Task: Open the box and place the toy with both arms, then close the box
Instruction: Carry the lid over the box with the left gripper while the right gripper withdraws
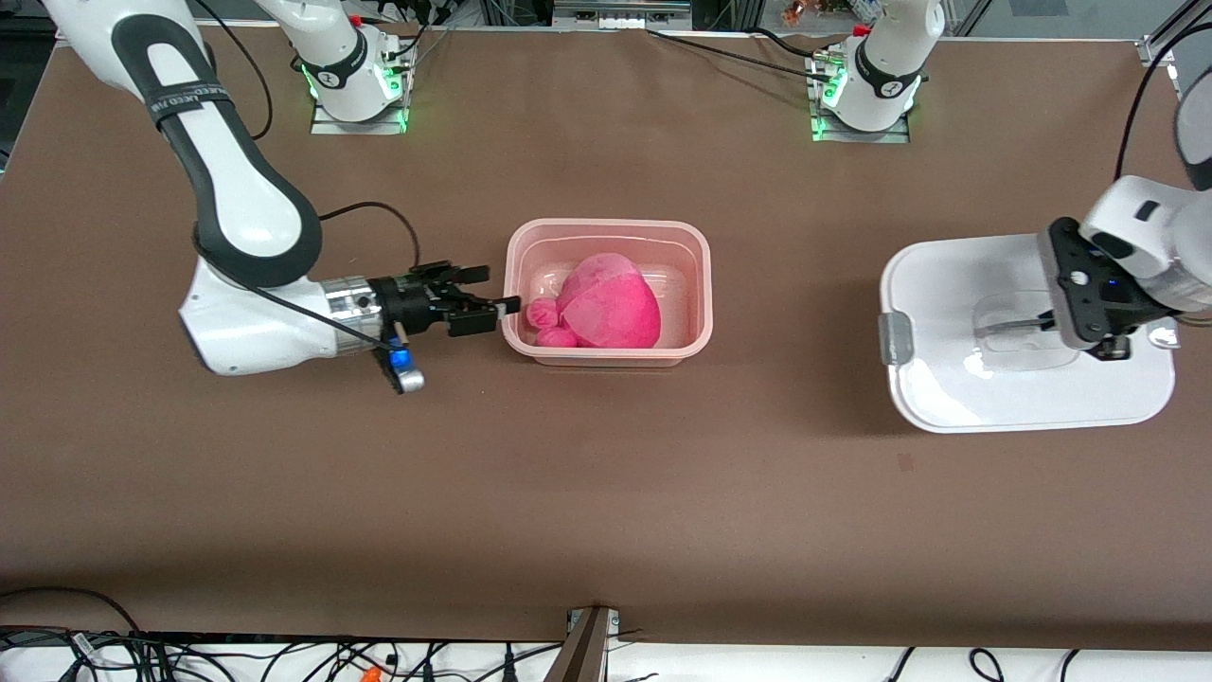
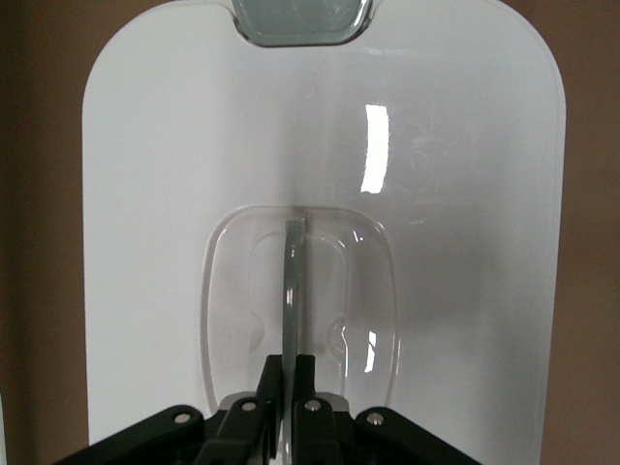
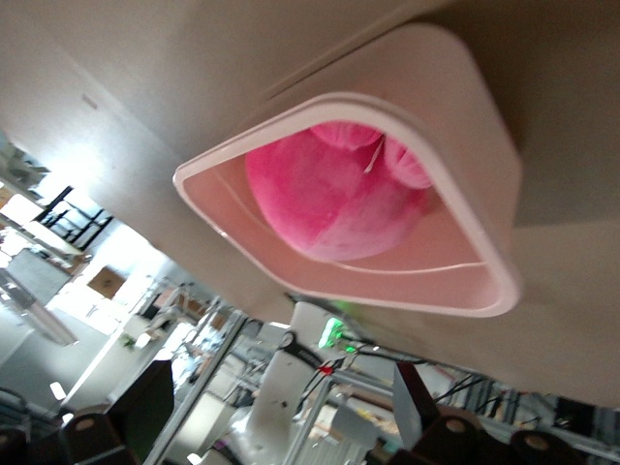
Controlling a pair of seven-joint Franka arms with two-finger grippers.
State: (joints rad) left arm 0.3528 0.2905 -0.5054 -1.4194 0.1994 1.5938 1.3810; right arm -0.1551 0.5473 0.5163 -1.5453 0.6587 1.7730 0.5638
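The box's pale pink tub (image 1: pixel 606 227) stands open at mid-table with the hot-pink toy (image 1: pixel 611 303) lying in it. The white lid (image 1: pixel 956 284) is off the tub, toward the left arm's end of the table. My left gripper (image 1: pixel 1103 349) is shut on the lid's clear handle (image 2: pixel 294 291); its own view shows the fingers (image 2: pixel 274 373) pinching the thin handle bar. My right gripper (image 1: pixel 492 292) is open and empty, held well above the table, higher than the tub. The right wrist view shows the tub (image 3: pixel 465 291) and the toy (image 3: pixel 329 203).
A grey clip (image 1: pixel 894 339) sits on the lid's end that faces the tub; it also shows in the left wrist view (image 2: pixel 300 19). The arm bases (image 1: pixel 355 80) stand along the table's edge farthest from the front camera. Brown tabletop (image 1: pixel 606 493) lies nearer the front camera.
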